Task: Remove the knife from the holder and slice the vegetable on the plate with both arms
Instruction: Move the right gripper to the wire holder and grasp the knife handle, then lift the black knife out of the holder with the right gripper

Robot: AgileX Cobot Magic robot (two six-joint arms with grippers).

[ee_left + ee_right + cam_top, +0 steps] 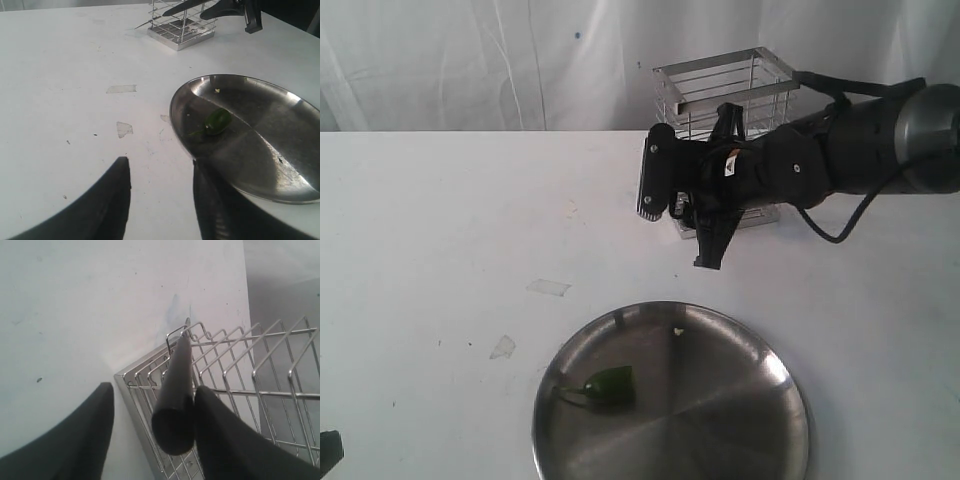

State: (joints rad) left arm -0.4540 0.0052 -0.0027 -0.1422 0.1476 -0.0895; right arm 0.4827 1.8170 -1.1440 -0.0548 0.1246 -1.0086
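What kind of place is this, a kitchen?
Probably a robot test bench, not a real kitchen: a white table with a white cloth hung behind, a black robot arm, and a steel plate and wire holder set out.

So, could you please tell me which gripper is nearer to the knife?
Right. The right gripper, open, straddles the knife at its handle, by the holder; the left gripper hangs near the plate, well away.

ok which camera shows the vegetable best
The left wrist view: the vegetable is close and clear on the plate. The exterior view shows it smaller, darker; the right wrist view misses it.
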